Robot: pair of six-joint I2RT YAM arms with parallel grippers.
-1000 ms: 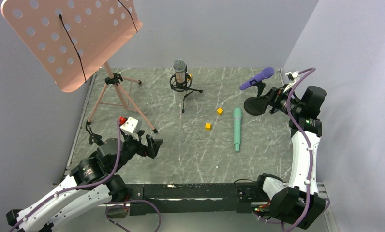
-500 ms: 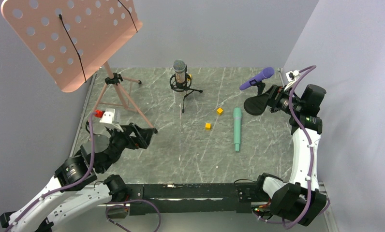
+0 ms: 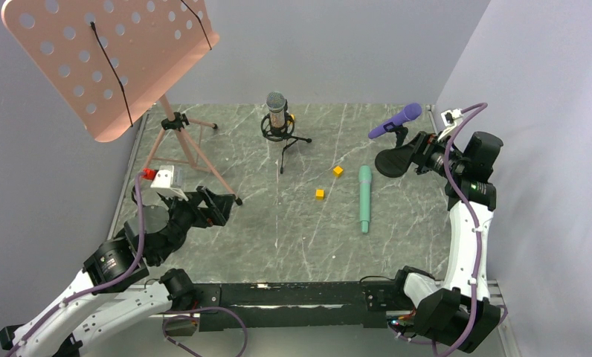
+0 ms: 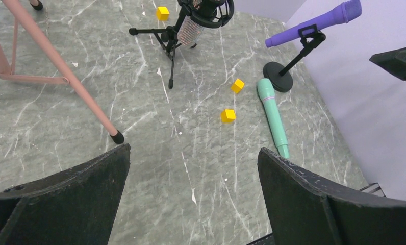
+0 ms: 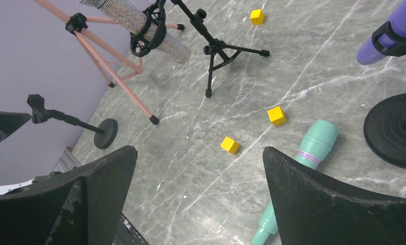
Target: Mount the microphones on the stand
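Note:
The purple microphone point(image 3: 395, 120) sits clipped on a small black round-base stand point(image 4: 278, 81) at the back right. The glittery silver-pink microphone point(image 3: 277, 111) sits in a shock mount on a black tripod point(image 4: 170, 41) at the back middle. The mint green microphone point(image 3: 364, 198) lies flat on the table, also in the left wrist view point(image 4: 272, 117) and the right wrist view point(image 5: 313, 150). An empty round-base stand point(image 5: 73, 125) stands at the left. My left gripper point(image 3: 217, 204) is open and empty, above the table near the left. My right gripper point(image 3: 406, 158) is open and empty beside the purple microphone's stand.
A pink music stand point(image 3: 107, 59) with tripod legs point(image 3: 192, 152) fills the back left; one leg foot point(image 4: 118, 137) is close to my left fingers. Small yellow cubes point(image 3: 338, 171) point(image 3: 320, 193) lie between the tripod and the green microphone. Walls close in on the left and right.
My left arm has pulled back to the left, toward the music stand's leg, and has barely moved in the last half second. The right gripper shifted very slightly. The microphones have not moved.

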